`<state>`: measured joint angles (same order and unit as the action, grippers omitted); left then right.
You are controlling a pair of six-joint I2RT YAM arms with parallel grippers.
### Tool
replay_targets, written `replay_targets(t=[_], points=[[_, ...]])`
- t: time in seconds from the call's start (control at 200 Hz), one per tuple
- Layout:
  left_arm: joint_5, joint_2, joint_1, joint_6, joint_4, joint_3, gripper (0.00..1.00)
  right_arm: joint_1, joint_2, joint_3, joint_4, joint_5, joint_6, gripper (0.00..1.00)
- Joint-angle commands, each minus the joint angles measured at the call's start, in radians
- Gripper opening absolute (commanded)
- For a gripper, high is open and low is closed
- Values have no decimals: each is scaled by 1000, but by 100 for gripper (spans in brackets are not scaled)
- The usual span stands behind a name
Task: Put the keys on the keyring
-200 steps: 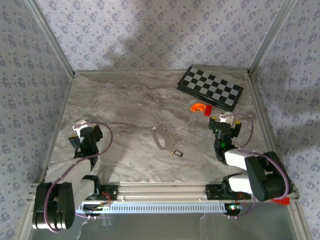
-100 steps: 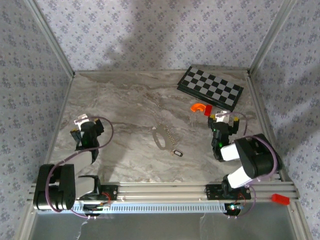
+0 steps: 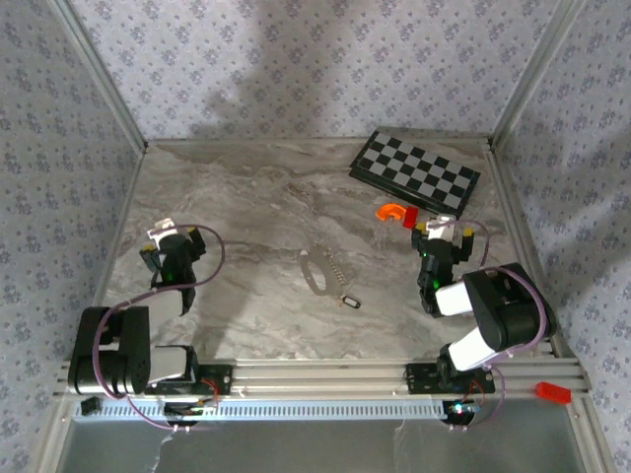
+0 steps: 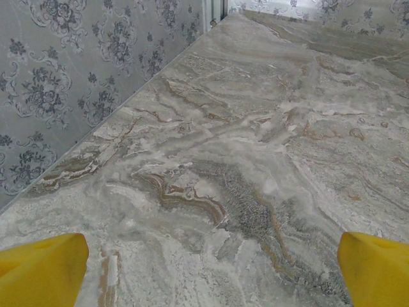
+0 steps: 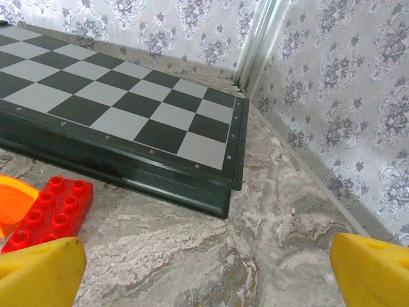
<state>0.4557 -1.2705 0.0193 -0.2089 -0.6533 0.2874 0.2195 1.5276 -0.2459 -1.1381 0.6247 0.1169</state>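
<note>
Left fingers [image 4: 41, 272] are spread wide with nothing between them, just bare marble table [image 4: 243, 160] underneath, and the right fingers [image 5: 38, 272] are equally wide apart and empty, parked near the red brick [image 5: 48, 204] and the edge of the chessboard [image 5: 128, 109]. So neither arm has hold of anything. From the top view the keyring [image 3: 315, 269] lies flat about mid-table between the two arms, with its beaded chain [image 3: 338, 266] trailing off to the right, and the key [image 3: 348, 303] sits just beside it, a bit nearer the arm bases. My guess is both are going to be fiddly: the key looks tiny and light, so it'll probably skid on that smooth top; I'd pinch it by the dark head and keep the metal stub free for threading. The ring looks like a broad flat band lying flush, so grab across the band on the side away from the chain, which is floppy and would just dangle.
</note>
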Motion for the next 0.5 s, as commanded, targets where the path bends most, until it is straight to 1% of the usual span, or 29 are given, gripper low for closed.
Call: replay_targets(t=[0.0,0.16,0.275,0.495], points=[[-23,-16,-8,22,-66,28,100,-17,-15,-33,34,-16,-7,100],[-53,-46,-8,56,-103,35,100,-29,-22,-40,65,-35,-20,100],[-70,-103,-8,77,-211,12,99,-47,-33,-61,126,-63,-42,100],[-93,-136,-8,87,-221,27,99,-93,-47,-60,162,-145,-77,100]])
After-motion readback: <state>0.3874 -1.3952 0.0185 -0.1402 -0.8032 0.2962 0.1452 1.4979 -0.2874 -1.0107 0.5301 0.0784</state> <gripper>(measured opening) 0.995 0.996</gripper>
